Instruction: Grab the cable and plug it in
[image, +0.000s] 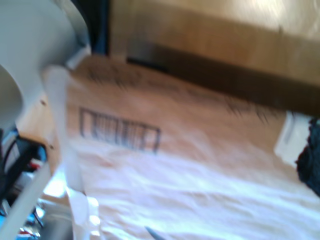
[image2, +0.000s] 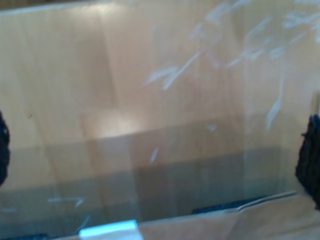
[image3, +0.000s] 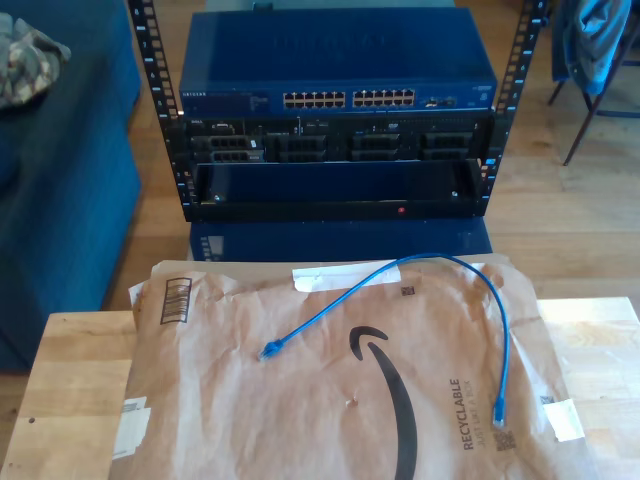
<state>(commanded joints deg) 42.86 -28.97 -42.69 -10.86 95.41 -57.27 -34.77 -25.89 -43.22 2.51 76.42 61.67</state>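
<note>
The cable (image3: 273, 348) is lying loose on a brown paper mailer (image3: 340, 400) that is covering the wooden table (image3: 70, 370). It is running in an arch: one plug (image3: 268, 352) is resting near the mailer's middle, toward the exterior view's left, and the other plug (image3: 497, 410) is resting toward the exterior view's right, close to the word RECYCLABLE. Nothing is touching the cable.

Beyond the table's far edge, a rack (image3: 335, 120) is standing with a blue network switch (image3: 338, 75) on top; its row of ports (image3: 348, 99) is facing the table, and no cable is showing in them.

The first wrist view is blurring across the mailer's barcode (image: 119, 131); the second wrist view is looking at bare wood (image2: 125, 100). Dark shapes are sitting at the edges of these views, and my first gripper and my second gripper are both spread.

Judged status: neither step is done. The grasp of a plug end is pending, and the insertion into a switch port is pending after it.
</note>
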